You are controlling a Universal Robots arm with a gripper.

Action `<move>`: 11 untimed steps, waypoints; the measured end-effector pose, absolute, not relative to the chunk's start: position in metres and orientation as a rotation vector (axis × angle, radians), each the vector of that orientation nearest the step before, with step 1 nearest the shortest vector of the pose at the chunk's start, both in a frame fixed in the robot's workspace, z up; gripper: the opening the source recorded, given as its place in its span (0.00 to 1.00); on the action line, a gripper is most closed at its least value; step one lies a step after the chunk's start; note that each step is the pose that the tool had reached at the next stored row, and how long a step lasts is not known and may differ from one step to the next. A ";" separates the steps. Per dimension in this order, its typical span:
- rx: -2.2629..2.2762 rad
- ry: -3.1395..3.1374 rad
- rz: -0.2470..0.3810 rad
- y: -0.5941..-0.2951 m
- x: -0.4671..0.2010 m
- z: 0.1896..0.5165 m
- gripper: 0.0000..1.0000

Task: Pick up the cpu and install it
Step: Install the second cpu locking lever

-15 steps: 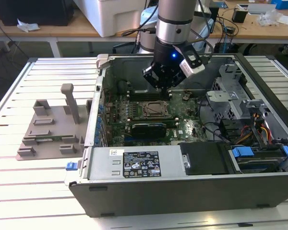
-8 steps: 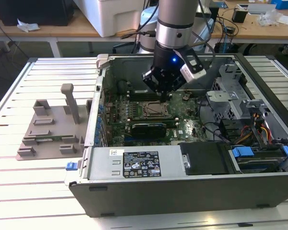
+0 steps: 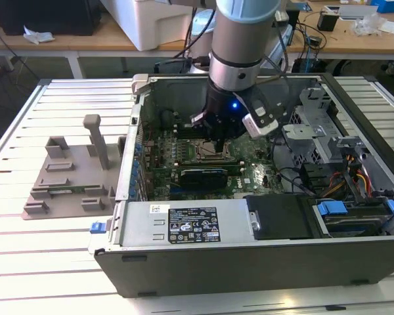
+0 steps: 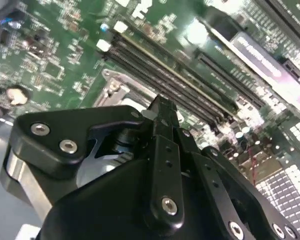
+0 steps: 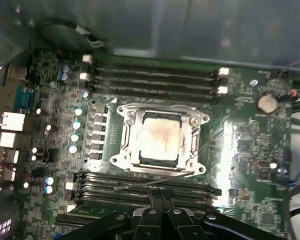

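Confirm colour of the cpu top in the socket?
Silvery metal with a pale, slightly warm sheen; the cpu shows best in the first wrist view, seated in its socket.

exterior view elevated over open case (image 3: 262, 256), wrist views close above motherboard (image 5: 240, 145)

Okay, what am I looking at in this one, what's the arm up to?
A robot arm has reached down into an open computer case lying on a slatted table. Its claw hangs just above the green motherboard, beside the metal-framed socket between the memory slots. The cpu already sits in that socket, its pale metal top showing in the first wrist view. The claw looks shut and holds nothing. A grey plastic tray with posts stands outside the case, on the exterior view's left.
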State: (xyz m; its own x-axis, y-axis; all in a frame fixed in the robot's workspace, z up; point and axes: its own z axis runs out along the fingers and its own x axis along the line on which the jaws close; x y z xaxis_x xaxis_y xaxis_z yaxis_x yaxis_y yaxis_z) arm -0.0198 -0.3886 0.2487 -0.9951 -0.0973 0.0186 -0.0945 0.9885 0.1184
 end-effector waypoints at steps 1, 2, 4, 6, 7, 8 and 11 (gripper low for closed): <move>0.150 -3.108 -0.189 -0.389 -0.028 0.247 0.11; 0.150 -3.108 -0.196 -0.389 -0.033 0.244 0.11; 0.153 -3.108 -0.197 -0.388 -0.036 0.241 0.11; 0.158 -3.107 -0.197 -0.386 -0.037 0.236 0.11; 0.161 -3.107 -0.197 -0.386 -0.037 0.234 0.11; 0.175 -3.105 -0.197 -0.386 -0.038 0.229 0.11; 0.223 -3.100 -0.200 -0.386 -0.047 0.217 0.11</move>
